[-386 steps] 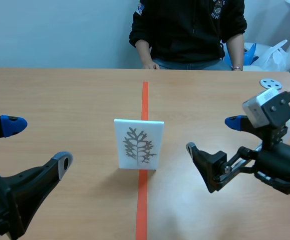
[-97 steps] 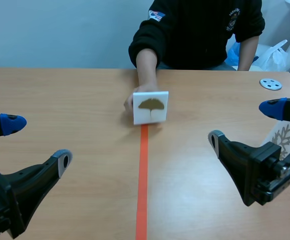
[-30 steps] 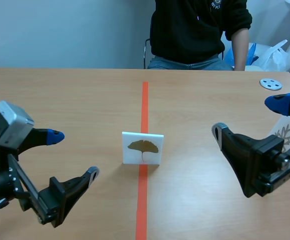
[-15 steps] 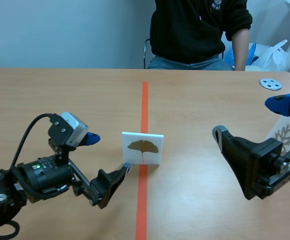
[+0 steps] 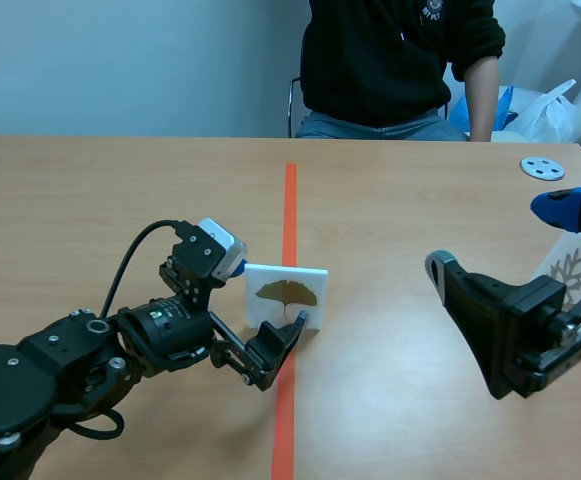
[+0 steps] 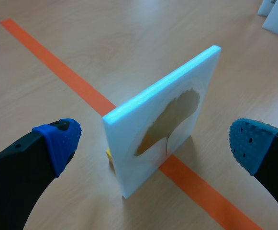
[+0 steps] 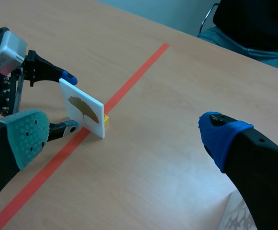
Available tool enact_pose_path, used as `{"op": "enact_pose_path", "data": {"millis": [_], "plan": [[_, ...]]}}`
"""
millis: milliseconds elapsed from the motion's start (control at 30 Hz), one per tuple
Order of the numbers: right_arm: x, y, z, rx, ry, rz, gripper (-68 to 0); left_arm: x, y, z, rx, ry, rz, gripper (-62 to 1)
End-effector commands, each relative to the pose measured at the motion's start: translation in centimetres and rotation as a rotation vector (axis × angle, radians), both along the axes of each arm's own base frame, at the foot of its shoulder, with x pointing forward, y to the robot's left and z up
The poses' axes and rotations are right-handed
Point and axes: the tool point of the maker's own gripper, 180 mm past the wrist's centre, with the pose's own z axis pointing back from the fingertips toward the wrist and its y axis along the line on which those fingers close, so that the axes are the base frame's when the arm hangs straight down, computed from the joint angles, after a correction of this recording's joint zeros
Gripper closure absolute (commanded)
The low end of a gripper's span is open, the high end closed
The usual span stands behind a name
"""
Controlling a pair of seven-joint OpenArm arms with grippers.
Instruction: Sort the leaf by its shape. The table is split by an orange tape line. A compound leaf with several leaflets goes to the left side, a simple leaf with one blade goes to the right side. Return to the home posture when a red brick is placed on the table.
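The leaf card (image 5: 286, 297) stands upright on the orange tape line (image 5: 289, 190) in the middle of the table (image 5: 120, 190), and it shows one fan-shaped blade, so I judge it a simple leaf that must go to the right side. The left gripper (image 5: 268, 292) comes in from 8 o'clock and its fingers are spread wide, one on each face of the card and both apart from it. To grip well, it should close evenly on the two faces, so that neither pad pushes first and tips the card, then carry it toward 3 o'clock. The right gripper (image 5: 498, 237) hangs at 4 o'clock, fingers also apart and holding nothing. Behind it a second card (image 5: 570, 270) with a branching leaf is partly covered and cut off. A small yellow piece (image 6: 109, 154) at the card's foot is mostly hidden, so I cannot tell what it is.
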Motion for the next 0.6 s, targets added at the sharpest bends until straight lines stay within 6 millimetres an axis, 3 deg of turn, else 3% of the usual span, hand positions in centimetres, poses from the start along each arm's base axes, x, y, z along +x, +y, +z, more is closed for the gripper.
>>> {"op": "enact_pose_path", "data": {"millis": [0, 400, 567], "plan": [[0.2, -0.2, 0.6, 0.009, -0.020, -0.005, -65.1, 0.4, -1.0, 1.4, -0.041, -0.039, -0.018, -62.3], [0.2, -0.2, 0.6, 0.009, -0.021, -0.005, -65.1, 0.4, -2.1, 0.7, -0.002, -0.057, -0.015, -61.8], [0.2, -0.2, 0.6, 0.009, -0.021, -0.005, -65.1, 0.2, -2.3, 0.7, -0.001, -0.055, -0.023, -38.7]]}}
